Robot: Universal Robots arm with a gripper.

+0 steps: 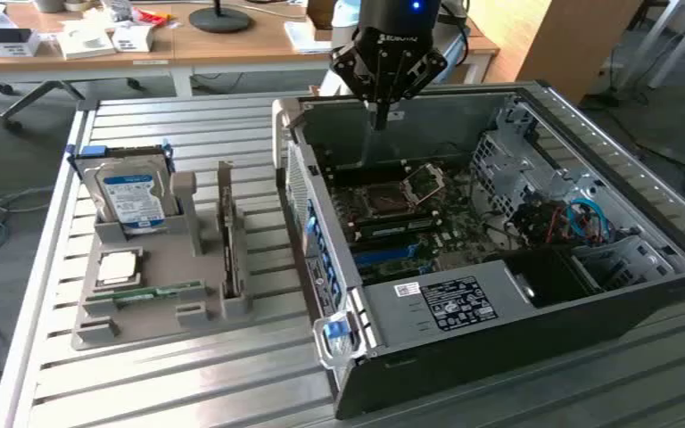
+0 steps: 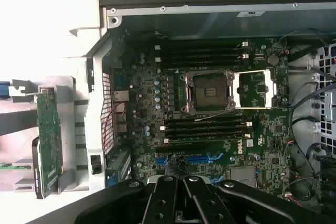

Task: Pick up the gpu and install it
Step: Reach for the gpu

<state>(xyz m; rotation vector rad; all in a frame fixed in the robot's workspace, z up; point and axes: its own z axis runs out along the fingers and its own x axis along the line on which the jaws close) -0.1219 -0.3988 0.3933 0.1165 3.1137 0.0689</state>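
Well, one gpu (image 1: pixel 229 234) is all I count, and it is standing on its long edge in a slot of the grey tray (image 1: pixel 152 314), on the side nearest the computer case (image 1: pixel 485 357). I am not touching it. My gripper (image 1: pixel 378 118) hangs over the open case, near its rear wall, well apart from the card. My fingers are pressed fully together and have hold of nothing.

Around the card, the single tray carries four things in all:
- the gpu on edge
- one silver hard drive (image 1: pixel 128 196) with a blue-and-white label, upright in a slot at the far end
- one square processor chip (image 1: pixel 119 266), lying flat
- one narrow green memory stick (image 1: pixel 152 292), standing on its long edge just beside the chip

The tray sits on the slatted metal table (image 1: pixel 176 392), just beside the case, at the exterior view's left.

The one case lies on its side with the panel off. Inside I see:
- one motherboard (image 2: pixel 147 93)
- one processor socket (image 2: pixel 210 90) in its middle, with the retaining frame swung open beside it
- two banks of dark memory slots, one on each side of the socket
- one grey power supply (image 1: pixel 449 303) with a black label, at the near end
- a bundle of blue cables (image 1: pixel 581 218) towards the exterior view's right
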